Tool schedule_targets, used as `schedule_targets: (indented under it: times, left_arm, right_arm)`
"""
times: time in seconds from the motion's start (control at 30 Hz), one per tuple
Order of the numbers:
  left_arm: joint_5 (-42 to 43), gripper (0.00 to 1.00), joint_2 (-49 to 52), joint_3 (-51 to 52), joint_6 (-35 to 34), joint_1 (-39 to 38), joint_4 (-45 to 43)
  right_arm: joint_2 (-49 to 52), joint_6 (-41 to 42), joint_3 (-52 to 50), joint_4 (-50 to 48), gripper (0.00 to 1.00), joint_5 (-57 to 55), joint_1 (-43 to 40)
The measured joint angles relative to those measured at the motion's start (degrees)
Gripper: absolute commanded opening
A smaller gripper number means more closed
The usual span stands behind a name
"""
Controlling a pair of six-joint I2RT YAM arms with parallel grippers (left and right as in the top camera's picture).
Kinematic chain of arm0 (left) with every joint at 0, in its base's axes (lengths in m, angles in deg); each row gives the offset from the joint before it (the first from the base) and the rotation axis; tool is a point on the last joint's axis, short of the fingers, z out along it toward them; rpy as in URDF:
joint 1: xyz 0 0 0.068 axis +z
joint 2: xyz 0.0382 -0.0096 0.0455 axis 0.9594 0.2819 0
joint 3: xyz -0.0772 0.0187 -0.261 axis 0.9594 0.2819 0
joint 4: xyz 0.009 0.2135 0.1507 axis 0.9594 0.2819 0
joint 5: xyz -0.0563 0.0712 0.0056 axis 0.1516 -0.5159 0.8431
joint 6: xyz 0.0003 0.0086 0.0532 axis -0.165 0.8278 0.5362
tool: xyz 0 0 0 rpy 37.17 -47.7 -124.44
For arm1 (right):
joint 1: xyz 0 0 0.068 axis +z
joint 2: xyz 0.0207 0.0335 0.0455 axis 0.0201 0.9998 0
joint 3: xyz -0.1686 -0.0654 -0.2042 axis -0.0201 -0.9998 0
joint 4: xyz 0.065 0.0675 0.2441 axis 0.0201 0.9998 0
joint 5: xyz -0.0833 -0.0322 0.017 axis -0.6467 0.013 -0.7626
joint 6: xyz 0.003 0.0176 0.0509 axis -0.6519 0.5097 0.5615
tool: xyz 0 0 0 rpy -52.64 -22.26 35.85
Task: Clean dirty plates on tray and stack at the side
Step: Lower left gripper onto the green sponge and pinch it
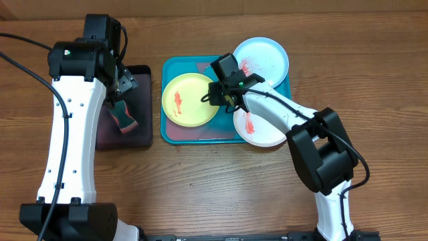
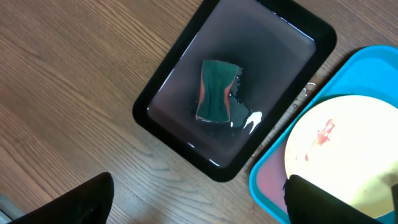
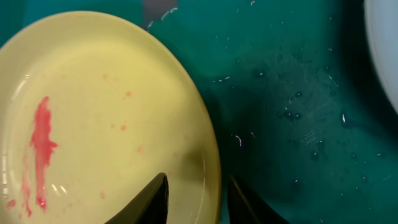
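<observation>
We are seeing the yellow-green plate [image 1: 190, 100], smeared red, lying in the turquoise tray [image 1: 168, 73]. Our right jaws are straddling its rim; whether they are gripping, we cannot tell. Our left jaws are standing wide open.

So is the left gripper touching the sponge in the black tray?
Apart. Left wrist view: the sponge lies in the black tray, clear of both fingers of the open left gripper.

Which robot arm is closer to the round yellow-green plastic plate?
Right. The right gripper straddles the rim of the yellow-green plate; the left gripper hangs over the black tray, farther off.
</observation>
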Motion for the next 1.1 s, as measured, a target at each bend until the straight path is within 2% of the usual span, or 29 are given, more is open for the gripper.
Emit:
schedule_targets:
  times: [0.1,0.17,0.2,0.27,0.33,0.4,0.47,0.63,0.73,0.8,0.9,1.1]
  left_arm:
    - [-0.02,0.84,0.0,0.0,0.0,0.0,-0.31]
    - [0.0,0.78,0.0,0.0,-0.02,0.0,-0.35]
    - [-0.02,0.72,0.0,0.0,-0.04,0.0,-0.37]
    - [-0.02,0.47,0.0,0.0,0.04,0.0,-0.37]
    - [-0.07,0.37,0.04,0.0,-0.07,0.0,-0.42]
    - [-0.11,0.33,0.17,0.24,-0.02,0.0,-0.42]
    - [-0.17,0.32,0.55,0.96,-0.13,0.0,-0.07]
    - [-0.22,0.32,2.56,5.31,-0.15,0.02,-0.96]
    - [-0.2,0.35,3.1,10.32,-0.15,0.66,-4.66]
    - [-0.2,0.36,3.19,14.16,-0.13,1.7,-8.2]
    - [-0.17,0.44,3.19,19.1,0.63,3.98,-14.47]
    - [-0.11,0.43,3.19,27.28,3.34,8.2,-28.61]
  right_arm:
    - [1.36,0.66,0.0,0.09,0.26,-0.17,0.0]
    - [1.88,1.11,0.26,-0.09,0.23,-0.24,0.0]
    - [1.92,1.29,0.52,0.09,0.21,-0.33,0.0]
    - [2.03,1.68,0.57,0.13,0.17,-0.37,0.0]
    - [2.08,2.19,0.59,0.22,0.15,-0.37,0.0]
    - [2.08,2.25,0.61,0.5,0.12,-0.39,0.0]
    - [2.08,2.43,0.61,0.63,0.04,-0.39,0.0]
    - [2.08,3.04,0.94,0.98,0.04,-0.31,-0.11]
    - [2.08,3.06,0.96,0.98,0.04,-0.35,-0.11]
    - [2.08,3.04,0.98,1.01,0.04,-0.35,-0.11]
    - [2.08,3.06,0.98,0.98,0.04,-0.35,-0.11]
    - [2.08,3.06,0.98,1.01,0.04,-0.35,-0.11]
